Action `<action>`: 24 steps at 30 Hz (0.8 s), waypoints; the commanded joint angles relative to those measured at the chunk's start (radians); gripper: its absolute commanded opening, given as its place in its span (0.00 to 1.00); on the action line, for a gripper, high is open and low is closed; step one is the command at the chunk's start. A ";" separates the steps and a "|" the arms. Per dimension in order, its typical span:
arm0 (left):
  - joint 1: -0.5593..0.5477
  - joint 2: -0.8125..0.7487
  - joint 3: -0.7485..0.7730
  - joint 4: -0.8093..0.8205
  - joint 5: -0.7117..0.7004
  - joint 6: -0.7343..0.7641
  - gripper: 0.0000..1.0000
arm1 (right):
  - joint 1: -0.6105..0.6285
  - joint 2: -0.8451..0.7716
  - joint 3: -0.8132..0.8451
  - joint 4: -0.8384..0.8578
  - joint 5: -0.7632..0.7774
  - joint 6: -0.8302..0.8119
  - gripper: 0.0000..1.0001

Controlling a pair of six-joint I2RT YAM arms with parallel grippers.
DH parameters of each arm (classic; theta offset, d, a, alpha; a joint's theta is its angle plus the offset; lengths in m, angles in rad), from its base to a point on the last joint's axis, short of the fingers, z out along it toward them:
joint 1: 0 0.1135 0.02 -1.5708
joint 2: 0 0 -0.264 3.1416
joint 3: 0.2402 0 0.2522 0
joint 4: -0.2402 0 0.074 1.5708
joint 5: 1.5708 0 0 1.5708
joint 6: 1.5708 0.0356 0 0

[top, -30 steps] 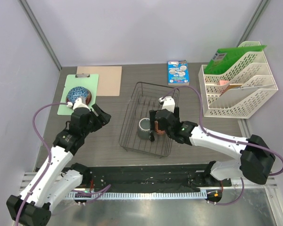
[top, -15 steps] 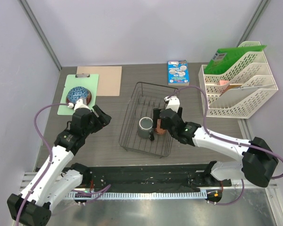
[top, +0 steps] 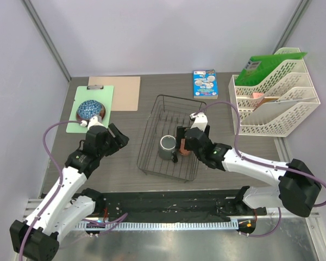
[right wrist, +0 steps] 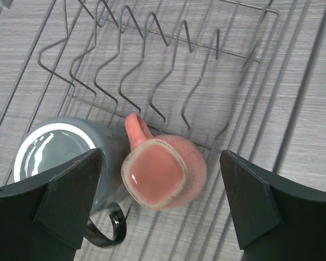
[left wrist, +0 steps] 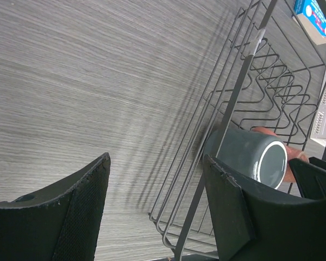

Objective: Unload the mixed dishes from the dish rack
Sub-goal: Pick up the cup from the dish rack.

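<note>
Seemingly lining up a grasp, the wide-open right gripper (right wrist: 160,187) straddles the salmon-pink cup (right wrist: 165,166) in the dish rack (top: 176,111); the left gripper (left wrist: 155,179) hangs open, empty

Top external: we look down from high behind the near edge, far off, with the whole desk (top: 130,122) in frame.
Left wrist: we sit low and close, facing the side of the dish rack (top: 174,114).
Right wrist: we look close and straight down into it.
Shared by all three: the grey-green mug (top: 166,147).
</note>
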 commanded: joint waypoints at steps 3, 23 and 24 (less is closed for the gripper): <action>-0.002 0.009 -0.008 0.030 0.016 -0.003 0.69 | -0.007 0.066 0.014 -0.003 0.021 0.020 0.93; -0.002 0.023 -0.040 0.053 0.035 -0.012 0.69 | -0.009 0.092 -0.038 -0.049 0.011 0.080 0.79; -0.002 0.022 -0.042 0.052 0.036 -0.012 0.69 | -0.009 0.097 -0.035 -0.054 0.010 0.080 0.80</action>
